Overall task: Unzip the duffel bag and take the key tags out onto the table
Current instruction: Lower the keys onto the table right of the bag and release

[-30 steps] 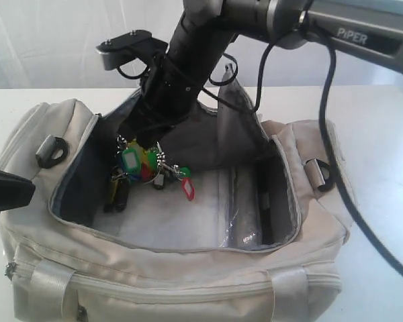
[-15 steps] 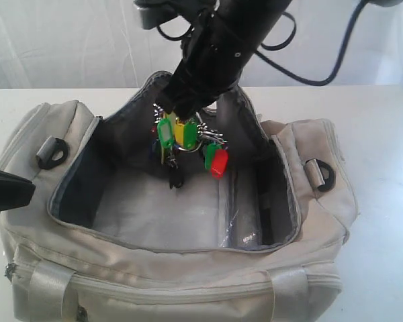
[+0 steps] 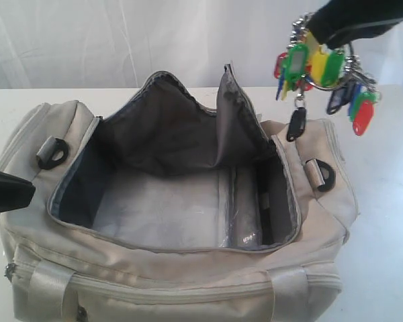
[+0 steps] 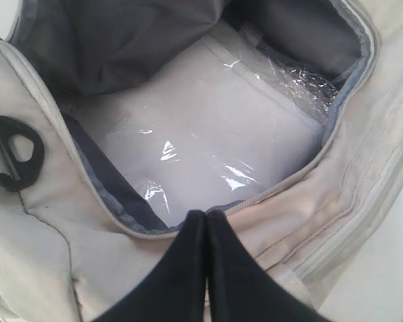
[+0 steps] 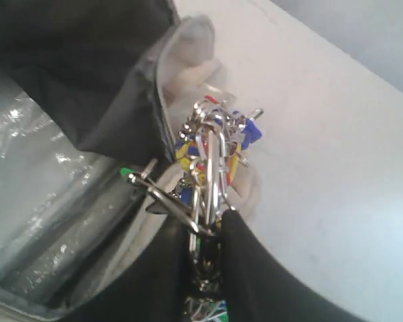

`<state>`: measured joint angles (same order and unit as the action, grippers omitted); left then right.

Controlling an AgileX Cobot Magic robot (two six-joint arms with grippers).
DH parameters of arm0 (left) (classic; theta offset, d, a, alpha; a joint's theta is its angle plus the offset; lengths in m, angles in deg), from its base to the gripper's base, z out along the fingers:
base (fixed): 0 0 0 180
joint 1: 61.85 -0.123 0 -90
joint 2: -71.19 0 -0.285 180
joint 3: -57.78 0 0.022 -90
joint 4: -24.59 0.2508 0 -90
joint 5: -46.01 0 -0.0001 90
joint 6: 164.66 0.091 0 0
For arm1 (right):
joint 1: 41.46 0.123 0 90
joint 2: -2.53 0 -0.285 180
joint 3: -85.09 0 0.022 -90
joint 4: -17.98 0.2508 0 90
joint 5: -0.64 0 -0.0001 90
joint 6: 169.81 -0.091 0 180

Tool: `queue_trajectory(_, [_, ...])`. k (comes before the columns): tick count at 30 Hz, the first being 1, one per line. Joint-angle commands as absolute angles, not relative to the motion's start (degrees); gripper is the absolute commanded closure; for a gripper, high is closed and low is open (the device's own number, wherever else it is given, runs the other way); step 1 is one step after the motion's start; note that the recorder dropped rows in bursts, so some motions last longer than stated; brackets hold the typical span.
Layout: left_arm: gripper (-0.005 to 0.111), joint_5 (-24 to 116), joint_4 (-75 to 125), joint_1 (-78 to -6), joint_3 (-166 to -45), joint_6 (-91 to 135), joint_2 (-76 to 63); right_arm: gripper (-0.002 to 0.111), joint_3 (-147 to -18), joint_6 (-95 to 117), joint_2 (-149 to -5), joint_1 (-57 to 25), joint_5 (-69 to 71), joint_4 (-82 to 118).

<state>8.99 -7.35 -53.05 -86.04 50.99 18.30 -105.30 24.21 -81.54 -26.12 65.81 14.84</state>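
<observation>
Shows the key tags (image 3: 317,67) aloft above the right end of the open duffel bag (image 3: 188,285), pinched by their rings in the right gripper (image 5: 208,227), and the left gripper (image 4: 205,225) pressed together at the bag's rim. If released here, likely to drop inside or catch the D-ring (image 3: 322,176) rather than reach the table (image 3: 389,235).

The key tags (image 3: 319,67) hang from my right gripper (image 3: 326,33) at two o'clock of the duffel bag (image 3: 188,295), above its right end. The bag sits on the table (image 3: 389,255). My left gripper (image 4: 205,221) hovers at the bag's nine o'clock, over the opening's rim.
</observation>
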Motion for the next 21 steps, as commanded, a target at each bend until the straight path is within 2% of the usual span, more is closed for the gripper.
queue_trajectory(1, [0.107,8.25,-8.28,-53.09,-85.64,51.38,18.71,0.108,-101.03,21.61,-77.53,-29.05,66.74,11.30])
queue_trajectory(9, [0.107,8.25,-8.28,-53.09,-85.64,51.38,18.71,0.108,-90.24,13.81,-74.07,-32.53,65.44,0.15])
queue_trajectory(14, [0.107,8.25,-8.28,-53.09,-85.64,51.38,18.71,0.108,-80.65,11.34,-74.54,-35.24,57.95,-0.24])
queue_trajectory(21, [0.107,8.25,-8.28,-53.09,-85.64,51.38,18.71,0.108,-73.80,8.33,-77.82,-36.42,51.20,-0.51])
